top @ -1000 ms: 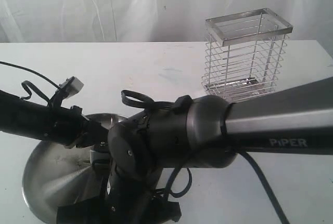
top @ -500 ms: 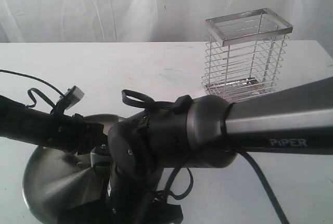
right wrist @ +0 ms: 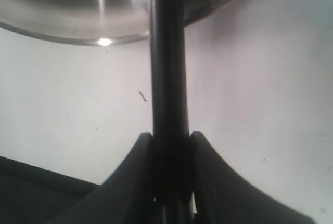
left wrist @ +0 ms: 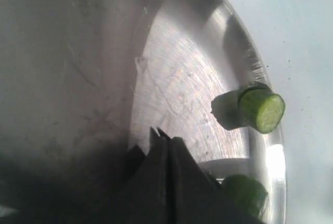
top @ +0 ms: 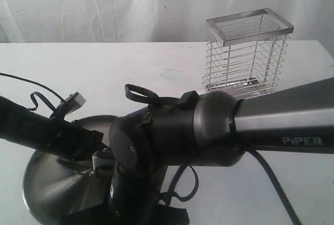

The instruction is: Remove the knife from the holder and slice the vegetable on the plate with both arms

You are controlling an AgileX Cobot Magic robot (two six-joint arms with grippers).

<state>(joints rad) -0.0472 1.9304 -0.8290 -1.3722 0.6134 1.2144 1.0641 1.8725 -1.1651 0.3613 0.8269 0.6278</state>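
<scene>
We see a white table (top: 104, 68) and curtain (top: 78, 6); the holder (top: 245, 52) stands well beyond the plate (top: 47, 188). Our left gripper (left wrist: 165, 140), pinched shut and empty, hovers over the plate near vegetable pieces (left wrist: 261, 109) at its rim; our right gripper (right wrist: 170, 142) clamps the knife (right wrist: 169, 52).

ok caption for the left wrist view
Shut left hand over the steel plate, cut cucumber pieces resting by its rim.

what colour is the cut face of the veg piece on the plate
Pale green, on the vegetable piece, with darker green skin; clearest in left wrist view.
</scene>
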